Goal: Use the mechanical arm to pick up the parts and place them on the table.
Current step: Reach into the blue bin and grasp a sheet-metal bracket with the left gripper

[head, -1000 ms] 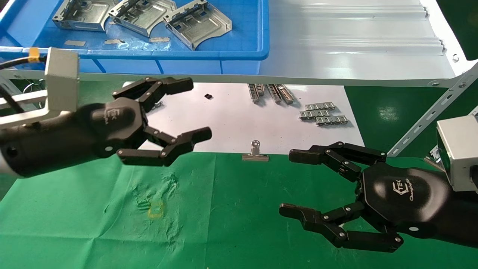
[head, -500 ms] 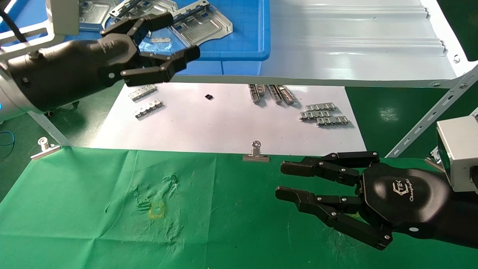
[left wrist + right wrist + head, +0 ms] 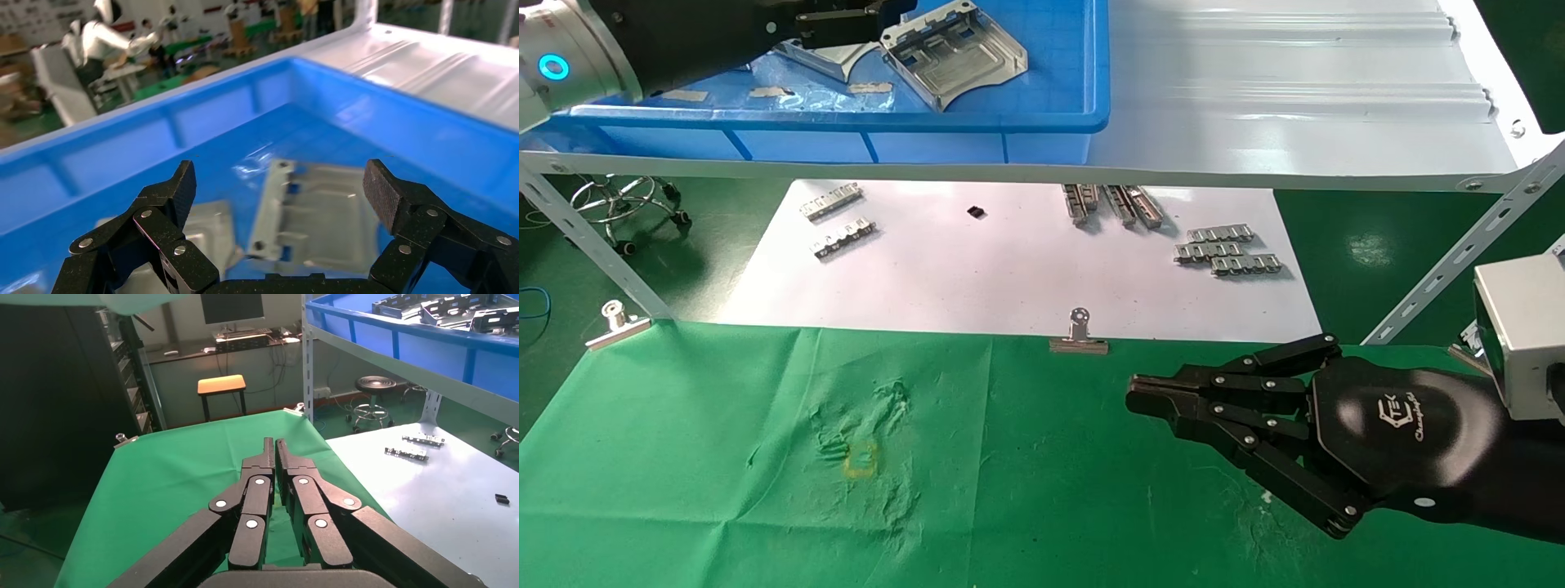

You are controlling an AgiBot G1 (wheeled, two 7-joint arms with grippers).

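Up at eleven o'clock in the head view, the mechanical arm [image 3: 641, 33] reaches over the blue tray [image 3: 1009, 122], which sits on a grey shelf [image 3: 1295, 98] above the worktop [image 3: 1009, 490]. Its left claw [image 3: 846, 16] is only partly in frame there, just beside the parts [image 3: 952, 53] lying in the tray; one plate is in full sight at twelve o'clock, another shows as a sliver under the fingers. Toward four o'clock the right claw [image 3: 1140, 396] hangs over the green cloth with its fingers drawn together, gripping nothing. A white sheet [image 3: 1009, 269] at the centre carries small toothed strips [image 3: 1226, 249], and a binder clip [image 3: 1079, 335] sits on the cloth's far edge. A yellow mark [image 3: 860, 459] lies at seven o'clock on the wrinkled cloth.

From the left wrist camera, the left claw [image 3: 281, 193] is spread wide, its fingers [image 3: 385, 196] apart and empty, with the parts [image 3: 318, 214] on the tray floor between and beyond them, not touched. The blue tray [image 3: 398, 122] walls surround the scene.

From the right wrist camera, the right claw [image 3: 274, 450] shows its fingertips pressed narrowly together above the worktop [image 3: 171, 471], with the white sheet [image 3: 440, 496] beside it and the blue tray [image 3: 404, 324] up on the shelf.
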